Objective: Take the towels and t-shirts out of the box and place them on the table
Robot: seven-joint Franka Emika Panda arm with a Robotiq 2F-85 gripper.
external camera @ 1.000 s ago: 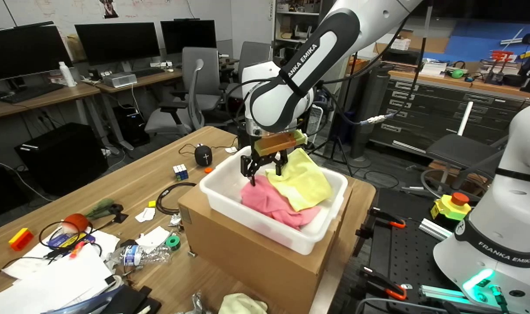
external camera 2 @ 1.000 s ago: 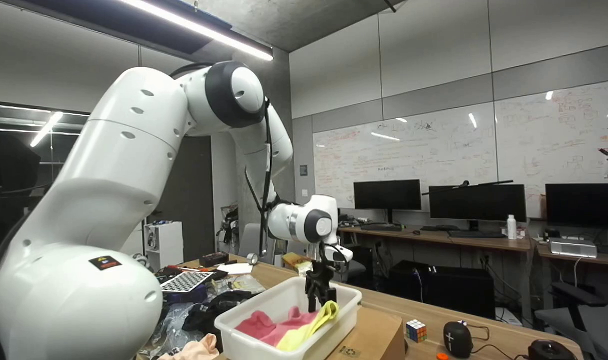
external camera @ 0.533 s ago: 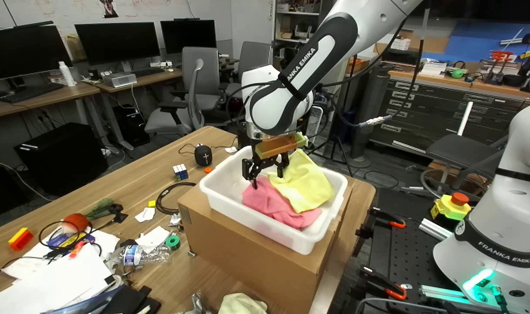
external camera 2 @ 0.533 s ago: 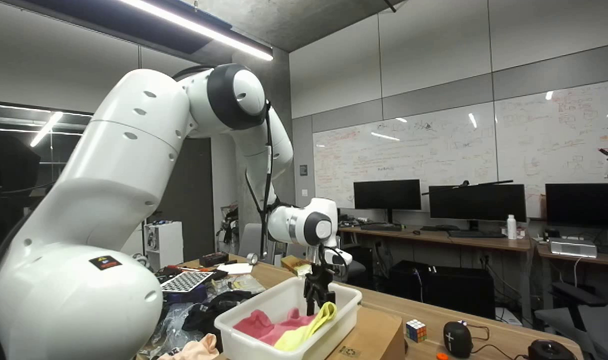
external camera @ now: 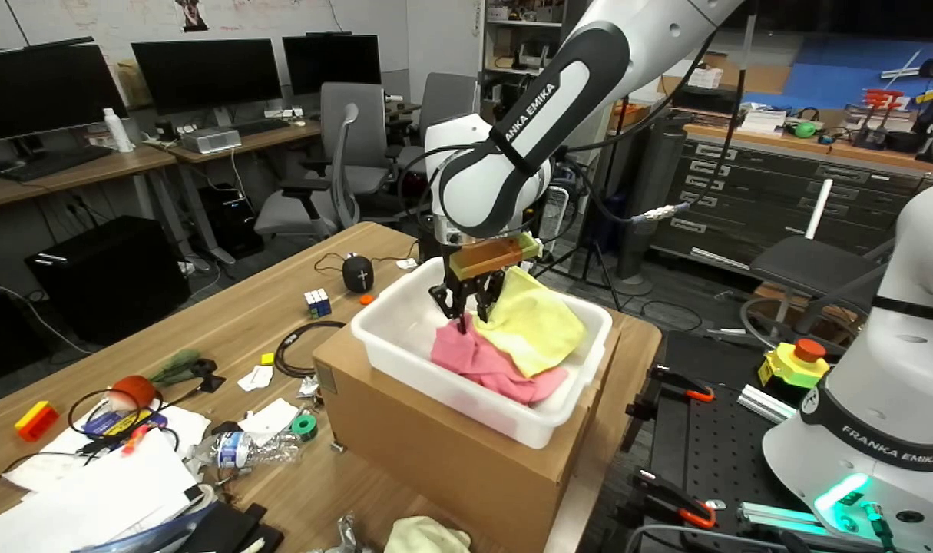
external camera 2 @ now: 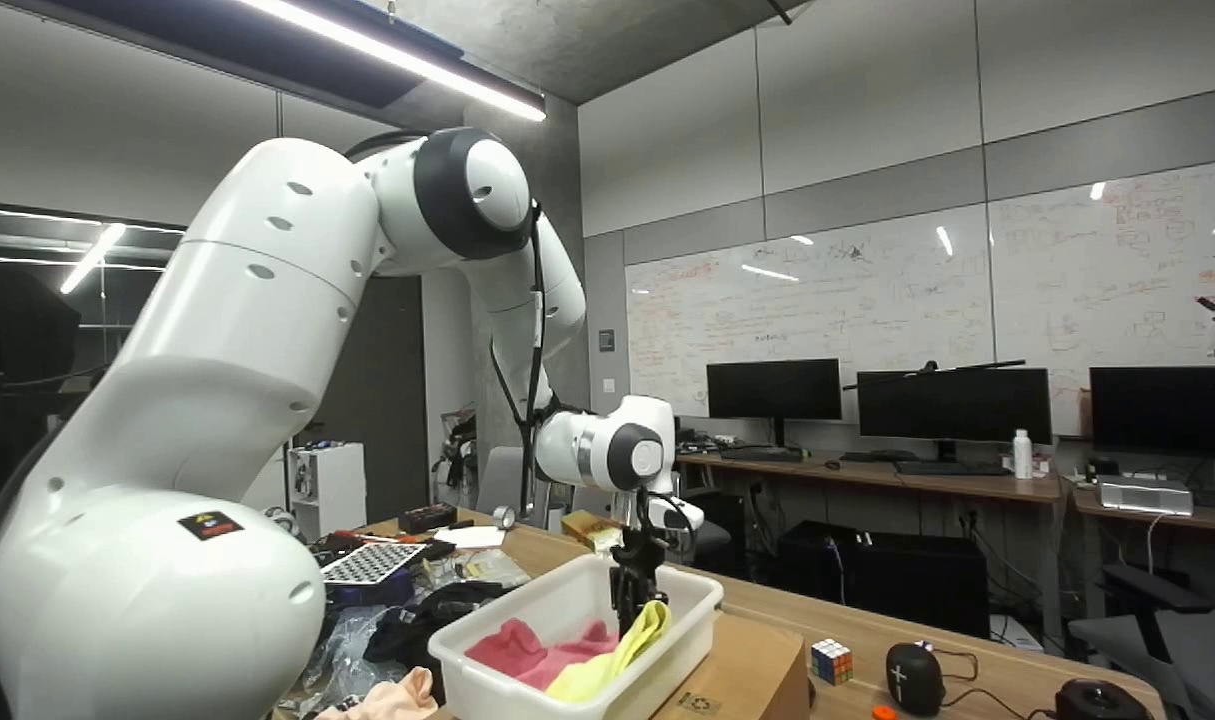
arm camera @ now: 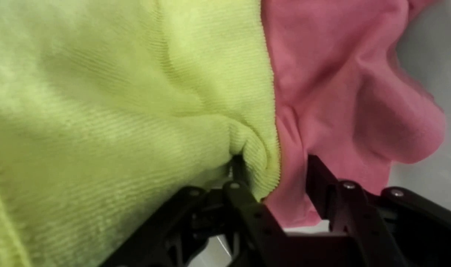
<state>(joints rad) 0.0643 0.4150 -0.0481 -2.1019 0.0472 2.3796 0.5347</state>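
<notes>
A ribbed yellow towel (external camera: 543, 322) (arm camera: 99, 92) lies partly over a smooth pink cloth (external camera: 485, 369) (arm camera: 333, 111) inside the white plastic box (external camera: 466, 405). Whether the pink piece is a towel or a t-shirt I cannot tell. My gripper (external camera: 472, 321) (arm camera: 274, 159) reaches down into the box, jaws part-way together. A bunched yellow fold and some pink fabric fill the gap between its fingers (arm camera: 318, 185). How firmly they are pinched does not show. In an exterior view the yellow towel (external camera 2: 617, 665) partly hides the fingertips. What lies under the cloths is hidden.
The white box rests on a cardboard box (external camera: 451, 461) on the wooden table (external camera: 243, 322). A pale cloth (external camera: 428, 536) lies beside the cardboard. Nearby are a puzzle cube (external camera: 318, 304), a speaker (external camera: 358, 274), a water bottle (external camera: 243, 449) and papers. A peach cloth (external camera 2: 392, 695) sits near clutter.
The gripper has come down slightly into the box. Its fingers have drawn much closer together, bunching the yellow towel and pulling the pink cloth's edge inward.
</notes>
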